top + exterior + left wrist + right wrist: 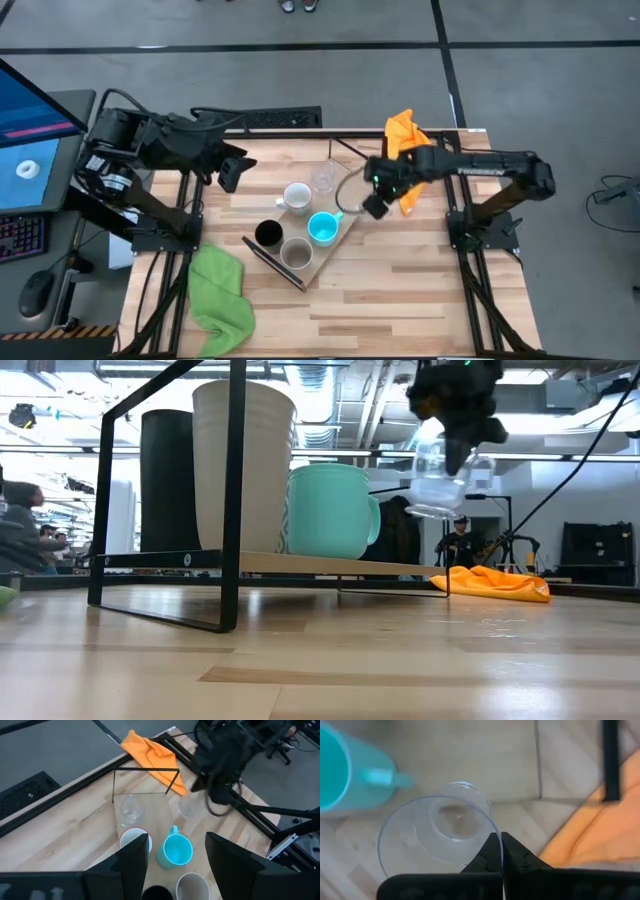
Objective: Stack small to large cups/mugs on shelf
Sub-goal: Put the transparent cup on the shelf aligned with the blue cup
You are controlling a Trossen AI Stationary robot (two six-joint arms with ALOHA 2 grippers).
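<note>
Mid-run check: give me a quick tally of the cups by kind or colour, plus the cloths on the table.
Clear glasses: 2, one on the shelf at, one held up in the right claw at
White mug: 1
Blue mug: 1
Black cup: 1
Beige cup: 1
Cloths: 2, green and orange
Total: 8

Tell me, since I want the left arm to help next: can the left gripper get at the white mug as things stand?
Probably yes. The left gripper hangs open, holding nothing, high up and to the left of the shelf. The white mug stands on the near side of the shelf, top uncovered. The right gripper, holding a clear glass, is over the other side.
</note>
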